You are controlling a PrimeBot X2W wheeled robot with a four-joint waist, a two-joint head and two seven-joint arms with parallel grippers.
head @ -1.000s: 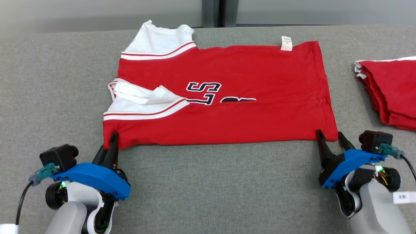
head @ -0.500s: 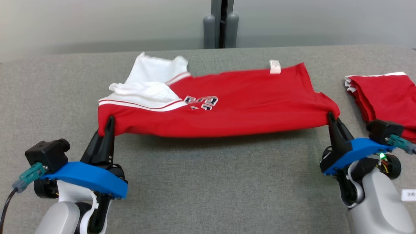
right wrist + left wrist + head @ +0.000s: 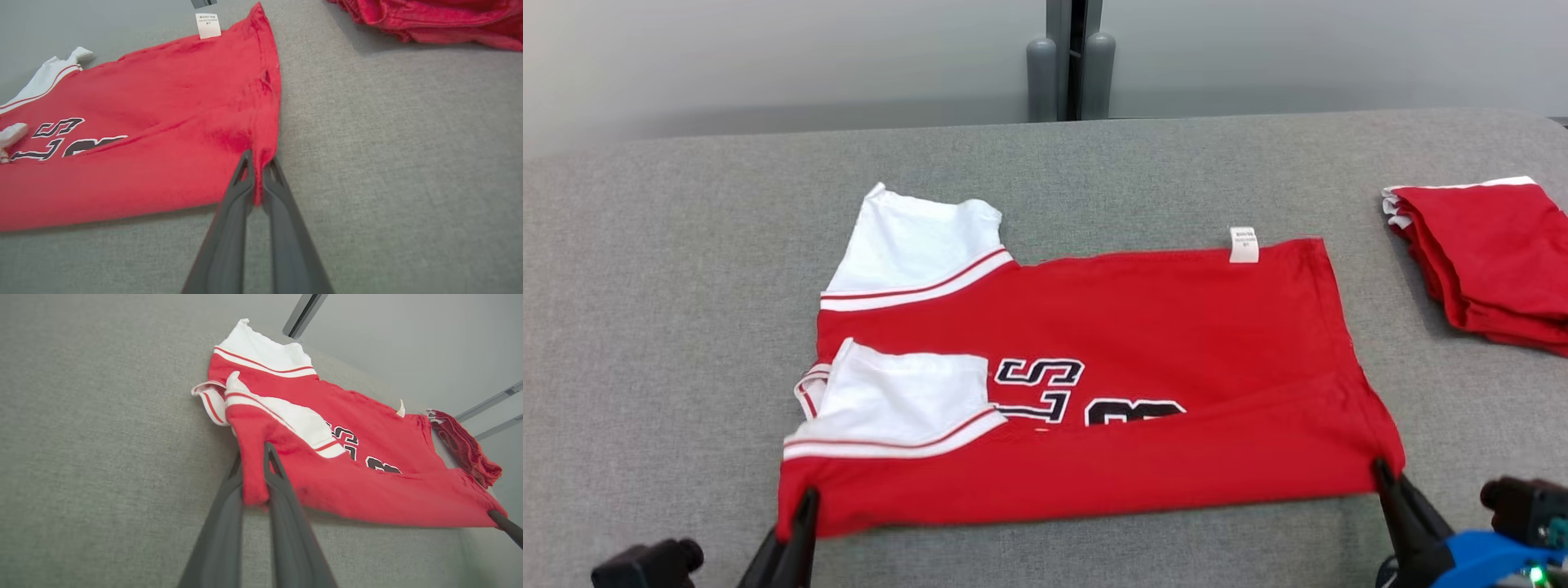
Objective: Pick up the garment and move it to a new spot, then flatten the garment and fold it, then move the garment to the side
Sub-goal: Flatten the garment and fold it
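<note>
The garment [image 3: 1143, 343] is a red jersey with white sleeves and dark lettering, spread on the grey table, its long side toward me. My left gripper [image 3: 805, 498] is shut on its near left corner, by the white sleeves. In the left wrist view the red cloth [image 3: 253, 473] is pinched between the two dark fingers [image 3: 282, 522]. My right gripper [image 3: 1380, 469] is shut on the near right corner, and in the right wrist view the garment's hem [image 3: 261, 159] runs down between its fingers [image 3: 233, 212]. A white label [image 3: 1243, 244] sticks out at the far edge.
A stack of folded red garments [image 3: 1478, 261] lies at the right side of the grey table [image 3: 686, 286]. Bare grey cloth surface stretches left of the jersey and behind it. A grey wall with a dark post [image 3: 1068, 57] stands past the table's far edge.
My right gripper closed on the near right corner. Both grippers lifted the near edge and drew the jersey toward me, and they still hold that edge up. The camera view shifted too.
</note>
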